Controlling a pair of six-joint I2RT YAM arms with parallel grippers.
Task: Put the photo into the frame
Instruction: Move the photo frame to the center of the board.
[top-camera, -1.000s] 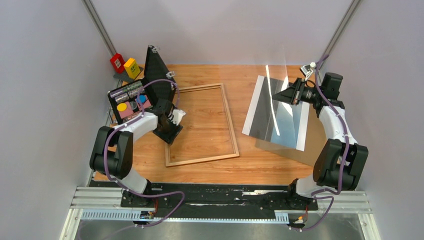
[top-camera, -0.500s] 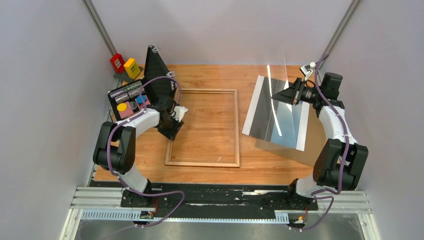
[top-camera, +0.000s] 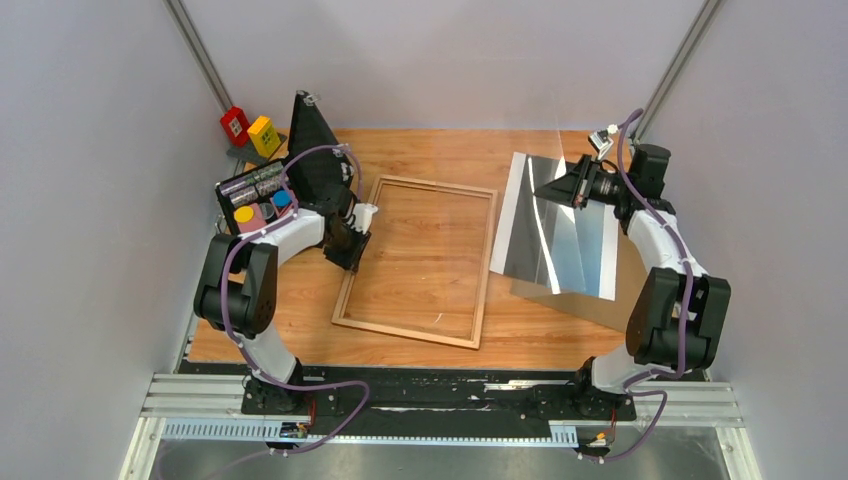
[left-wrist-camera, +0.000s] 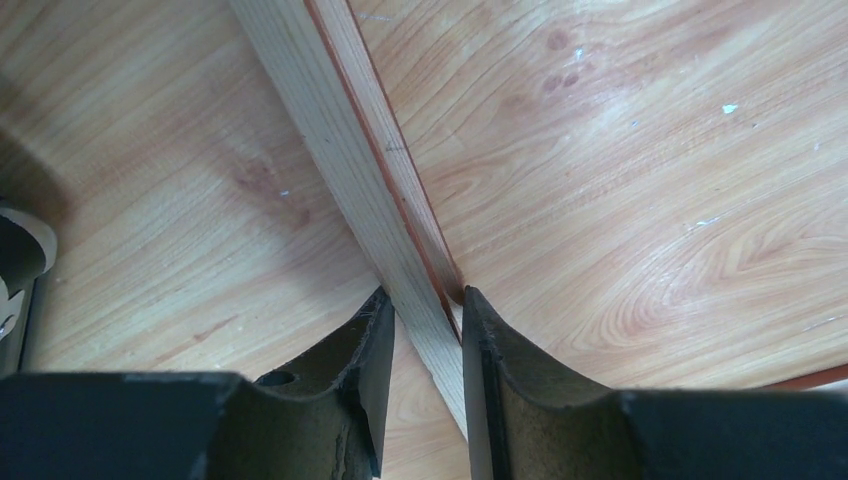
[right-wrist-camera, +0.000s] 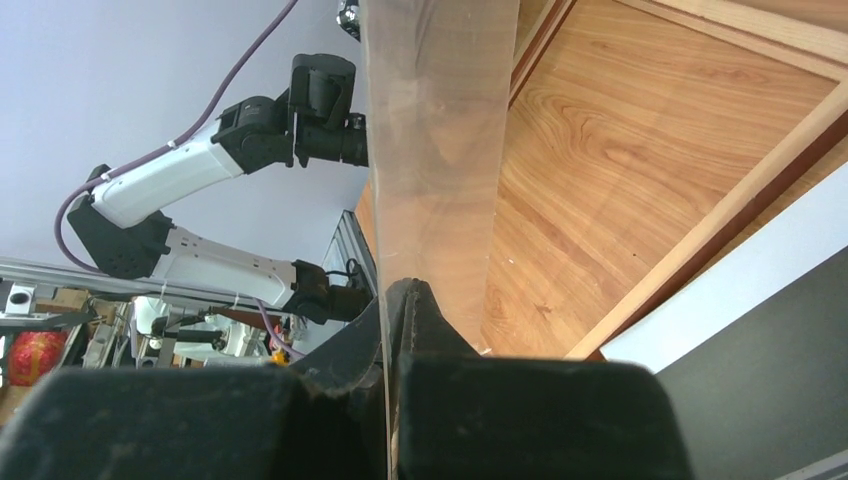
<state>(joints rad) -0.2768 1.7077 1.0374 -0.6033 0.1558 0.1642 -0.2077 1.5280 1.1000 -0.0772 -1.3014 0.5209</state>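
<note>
— Looking down from overhead, where's the picture?

— The large paper photo (top-camera: 555, 240), white margins and a wide dark grey band, lies flat on the table just right of the thin-railed wooden frame (top-camera: 487, 265). Both run lengthways from near to far, though the frame sits a bit askew. Its opening shows only tabletop. I'd say the photo has to travel leftward.

— Which arm's closer to it?

— The right gripper (top-camera: 560, 188), which hangs over the photo's far end. The left gripper (top-camera: 352, 238) is at the frame's left rail, well apart from the photo.

— Does the left wrist camera add anything?

— It does. The left gripper (left-wrist-camera: 425, 310) straddles that rail, pale wood up with a reddish edge, and has a finger (left-wrist-camera: 375, 360) against each side. By the look of it, it's pinching the rail. There's no photo in that view.

— And the right wrist?

— It shows what the overhead barely does. The right gripper (right-wrist-camera: 395, 300) is pressed together on a clear, thin pane (right-wrist-camera: 435, 150) that stands up from its fingers. Beyond the pane are the frame's corner and the photo's white margin (right-wrist-camera: 730, 285). So the nearer hand is occupied.
</note>
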